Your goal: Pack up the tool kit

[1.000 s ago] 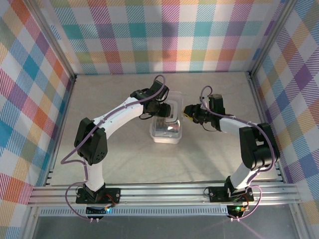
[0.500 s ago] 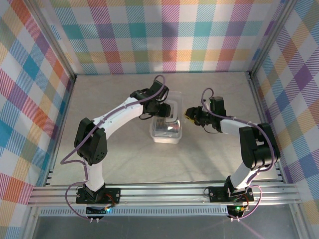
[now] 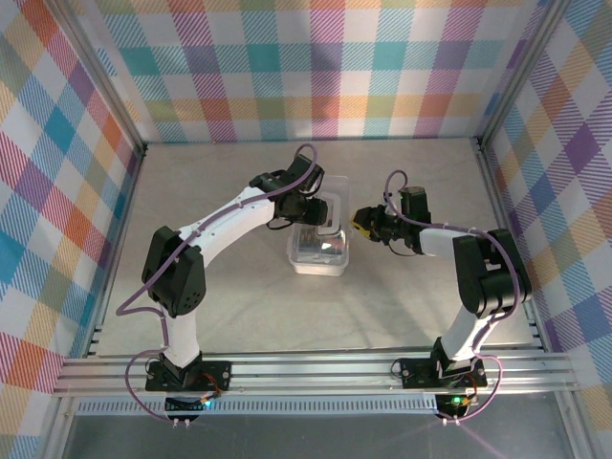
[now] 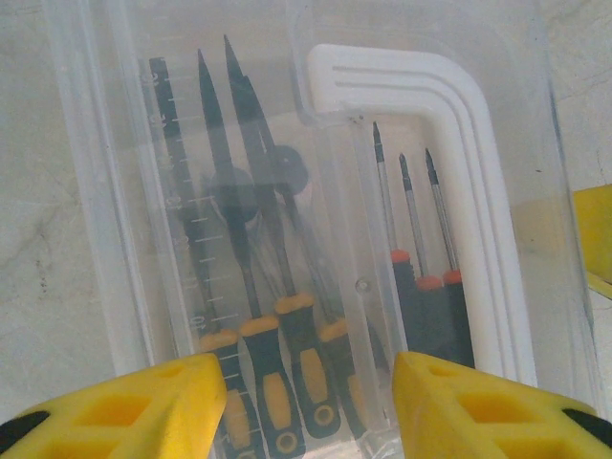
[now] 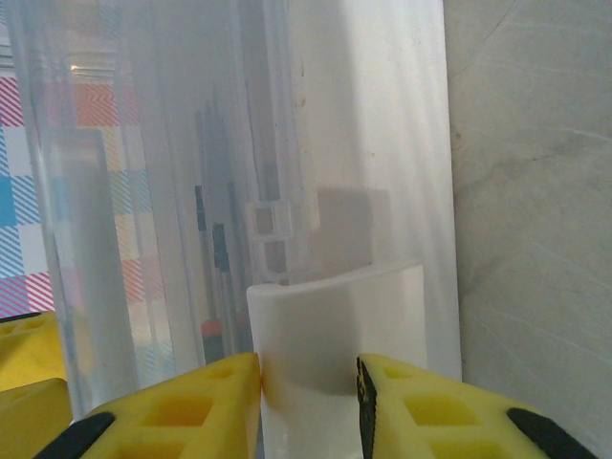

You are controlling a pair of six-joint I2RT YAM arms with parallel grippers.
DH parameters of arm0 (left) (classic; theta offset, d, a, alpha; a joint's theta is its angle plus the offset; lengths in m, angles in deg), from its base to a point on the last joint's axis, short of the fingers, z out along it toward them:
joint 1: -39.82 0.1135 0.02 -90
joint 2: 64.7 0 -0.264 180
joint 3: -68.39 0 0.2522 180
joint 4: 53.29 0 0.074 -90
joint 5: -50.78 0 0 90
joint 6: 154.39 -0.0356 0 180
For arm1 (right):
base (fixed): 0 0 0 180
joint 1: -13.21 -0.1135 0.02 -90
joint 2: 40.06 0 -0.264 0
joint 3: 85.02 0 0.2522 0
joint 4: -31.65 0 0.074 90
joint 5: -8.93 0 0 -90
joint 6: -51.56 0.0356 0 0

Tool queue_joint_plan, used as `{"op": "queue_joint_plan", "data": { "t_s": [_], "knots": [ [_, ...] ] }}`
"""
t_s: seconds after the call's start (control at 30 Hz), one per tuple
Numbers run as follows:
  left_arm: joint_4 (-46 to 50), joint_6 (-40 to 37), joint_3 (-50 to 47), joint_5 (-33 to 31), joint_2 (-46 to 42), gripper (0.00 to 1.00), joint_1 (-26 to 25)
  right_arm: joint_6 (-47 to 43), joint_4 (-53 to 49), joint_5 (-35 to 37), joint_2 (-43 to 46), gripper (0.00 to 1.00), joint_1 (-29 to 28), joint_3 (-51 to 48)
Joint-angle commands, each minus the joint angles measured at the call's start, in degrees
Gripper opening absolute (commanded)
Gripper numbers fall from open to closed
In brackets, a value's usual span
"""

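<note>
The tool kit's clear plastic box (image 3: 320, 251) lies mid-table. Through its clear plastic (image 4: 124, 191) I see several slim screwdrivers: black-yellow handles (image 4: 287, 368) on the left, black-red ones (image 4: 430, 306) on the right beside a white rim (image 4: 473, 191). My left gripper (image 3: 313, 218) hangs over the box's far end; its jaws (image 4: 308, 402) stand apart, with nothing visibly pinched between them. My right gripper (image 3: 361, 218) is at the box's right side. There its yellow fingers (image 5: 308, 402) are part open around a white tab (image 5: 335, 316) of the box.
The grey tabletop (image 3: 220, 296) surrounds the box. Checkered walls (image 3: 316, 67) close in the back and sides, with aluminium posts at the corners. Bare table (image 5: 535, 191) lies to the right of the box in the right wrist view.
The right gripper has sunk slightly and its jaws have narrowed a little. The left arm and the box have not moved.
</note>
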Motion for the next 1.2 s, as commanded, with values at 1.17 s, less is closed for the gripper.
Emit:
{"op": "queue_joint_plan", "data": {
  "t_s": [1.17],
  "knots": [
    [0.47,0.34,-12.89,6.95,0.62,0.43,3.75,13.13,29.2,-16.44,-11.67,0.68,4.66,-3.43]
  ]
}}
